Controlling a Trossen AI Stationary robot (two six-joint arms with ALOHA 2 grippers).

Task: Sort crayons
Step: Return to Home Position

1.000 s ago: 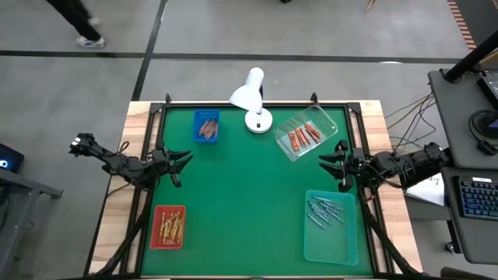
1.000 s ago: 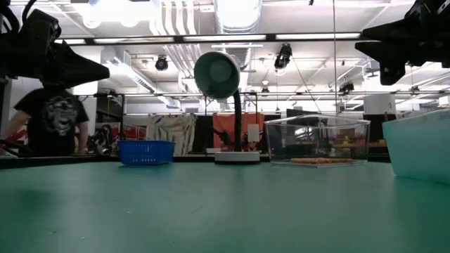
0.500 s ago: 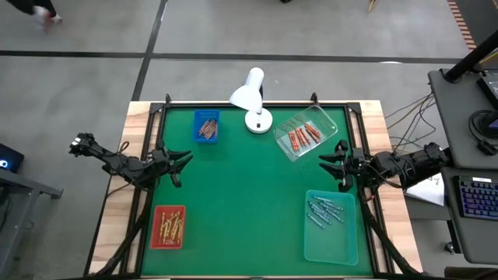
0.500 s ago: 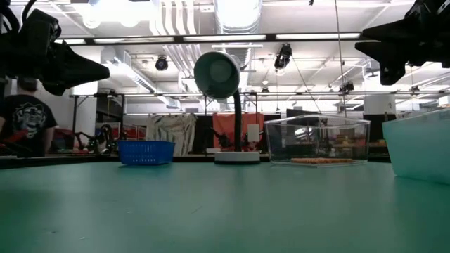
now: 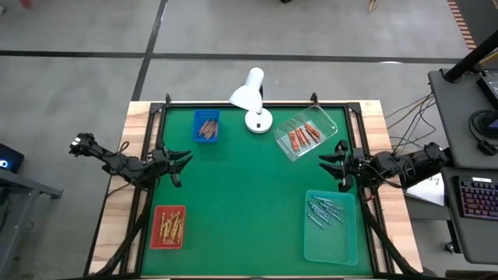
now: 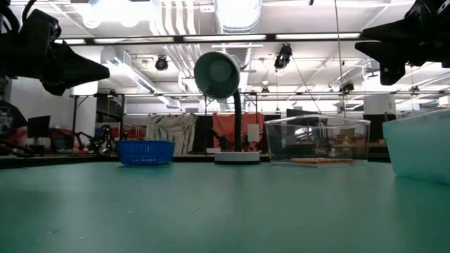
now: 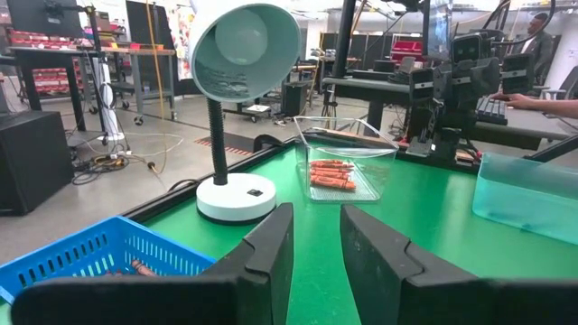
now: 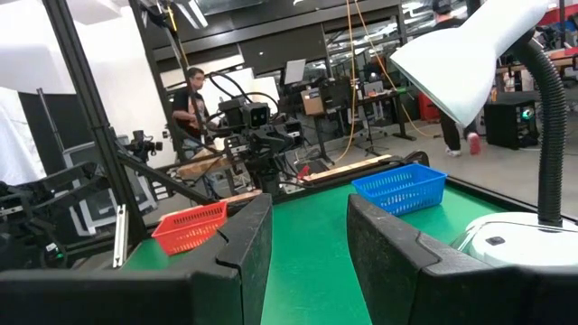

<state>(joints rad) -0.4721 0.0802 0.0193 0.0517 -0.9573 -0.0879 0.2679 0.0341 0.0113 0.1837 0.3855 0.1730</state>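
Crayons (image 5: 206,127): all sorted into four bins at the corners of the counter (image 5: 241,202) in the high view; none seen loose.
Homing: likely just a matter of keeping both arms raised and clear of the lamp (image 5: 249,97).
Left hand (image 5: 184,168): frame's left edge, fingers parted, empty; crayons lie above and below it, apart.
Right hand (image 5: 330,165): right edge, parted, empty; red crayons (image 5: 303,138) near, grey-blue crayons (image 5: 327,211) below.

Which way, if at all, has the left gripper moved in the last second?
No. In the high view the left gripper sits exactly where it was, below-left of the blue bin.
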